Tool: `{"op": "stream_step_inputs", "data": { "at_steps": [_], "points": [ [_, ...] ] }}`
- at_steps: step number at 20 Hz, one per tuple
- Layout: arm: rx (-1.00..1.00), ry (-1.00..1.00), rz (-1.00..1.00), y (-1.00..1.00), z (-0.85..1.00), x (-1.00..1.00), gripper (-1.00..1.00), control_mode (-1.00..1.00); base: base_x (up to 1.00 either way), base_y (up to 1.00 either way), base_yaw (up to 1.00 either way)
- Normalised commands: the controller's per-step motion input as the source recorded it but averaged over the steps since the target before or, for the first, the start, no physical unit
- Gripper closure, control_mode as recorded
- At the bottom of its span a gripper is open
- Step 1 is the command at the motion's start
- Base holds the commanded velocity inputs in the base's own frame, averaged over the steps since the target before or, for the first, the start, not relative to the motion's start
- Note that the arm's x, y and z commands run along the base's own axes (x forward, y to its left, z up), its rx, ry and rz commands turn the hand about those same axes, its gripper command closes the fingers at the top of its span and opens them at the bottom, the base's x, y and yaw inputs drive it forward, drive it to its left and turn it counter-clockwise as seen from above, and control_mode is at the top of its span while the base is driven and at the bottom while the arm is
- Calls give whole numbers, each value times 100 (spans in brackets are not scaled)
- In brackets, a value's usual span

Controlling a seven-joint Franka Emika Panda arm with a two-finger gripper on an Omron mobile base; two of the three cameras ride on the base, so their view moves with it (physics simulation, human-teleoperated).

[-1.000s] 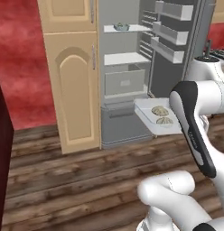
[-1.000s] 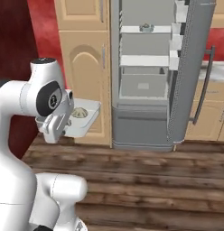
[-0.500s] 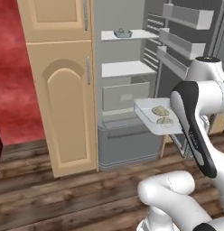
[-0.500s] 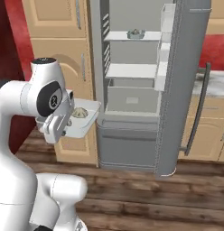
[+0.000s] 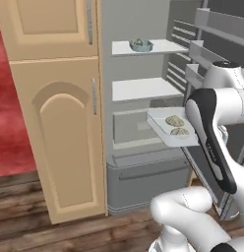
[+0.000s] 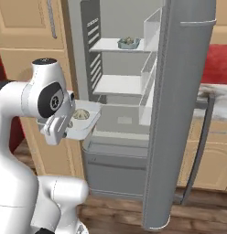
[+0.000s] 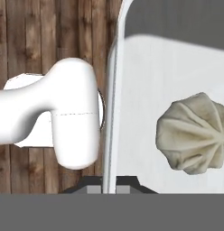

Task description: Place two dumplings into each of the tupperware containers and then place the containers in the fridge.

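White box [image 5: 166, 129] with two dumplings [image 5: 174, 120] pinched by rim in gripper [image 7: 112, 182], held level toward fridge [image 5: 143, 88] at 12 o'clock for shelving.

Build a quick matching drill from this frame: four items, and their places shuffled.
Items:
1. white container
2. light blue container
3. fridge door
4. wooden cabinet

Places:
A. on the top fridge shelf
B. swung open, on the right of the right base view
C. shut, left of the fridge
D. held by the claw at its rim, in front of the fridge, with two dumplings in it

Pairs: 1-D, 2-A, 3-B, 4-C
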Motion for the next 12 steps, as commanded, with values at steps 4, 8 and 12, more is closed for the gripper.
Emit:
{"op": "stream_step_inputs", "data": {
  "at_steps": [4,8,12],
  "points": [
    [0,0,0,0,0,0,100,100,79,-30,8],
    [0,0,0,0,0,0,100,100,71,-11,4],
    [0,0,0,0,0,0,100,100,66,-18,5]
  ]
}}
